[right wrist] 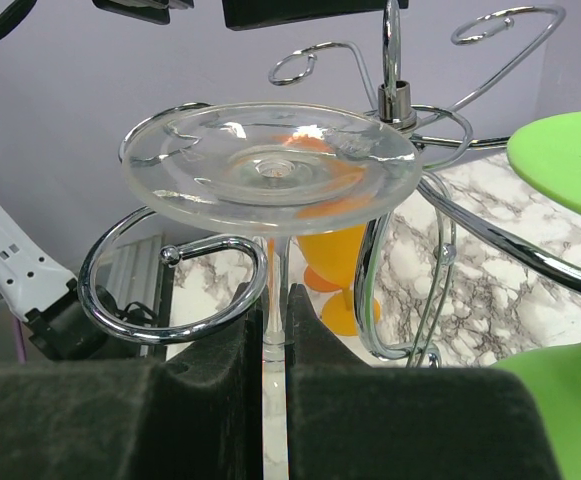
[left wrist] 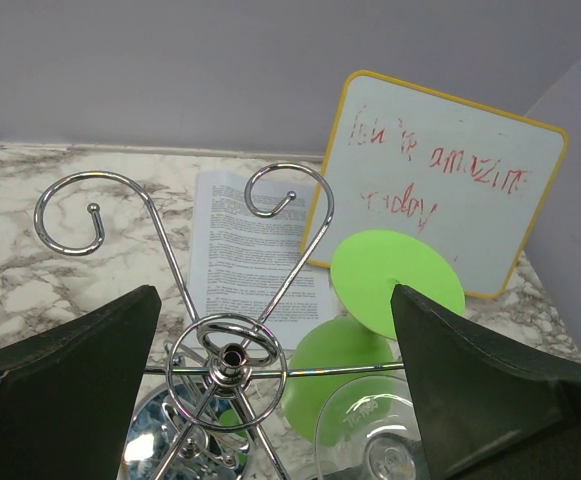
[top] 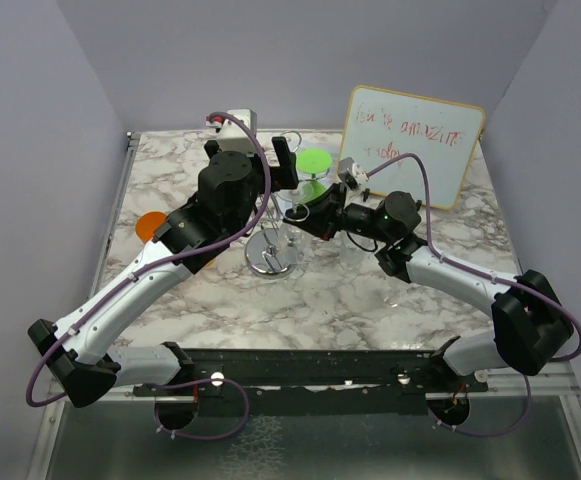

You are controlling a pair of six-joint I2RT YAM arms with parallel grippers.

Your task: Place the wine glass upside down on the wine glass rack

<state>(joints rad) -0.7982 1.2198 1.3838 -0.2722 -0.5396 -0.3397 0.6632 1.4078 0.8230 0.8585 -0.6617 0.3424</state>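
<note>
The chrome wine glass rack [top: 273,252] stands mid-table; its hub [left wrist: 228,356] and curled loop arms [right wrist: 184,292] show in both wrist views. My right gripper [right wrist: 276,322] is shut on the stem of a clear wine glass [right wrist: 270,165], held upside down with its foot on top, just above a loop arm. The stem is at the loop's edge; I cannot tell whether it is inside it. In the top view this gripper [top: 320,215] is beside the rack's right side. My left gripper [top: 287,162] hovers open and empty above the rack, fingers [left wrist: 65,400] either side of the hub.
A green wine glass [left wrist: 395,280] hangs inverted from an arm of the rack, close to the clear glass's foot [left wrist: 380,445]. Orange glasses stand upright at the left. A yellow-framed whiteboard [top: 410,140] leans at the back right, with a printed sheet [left wrist: 255,255] in front of it.
</note>
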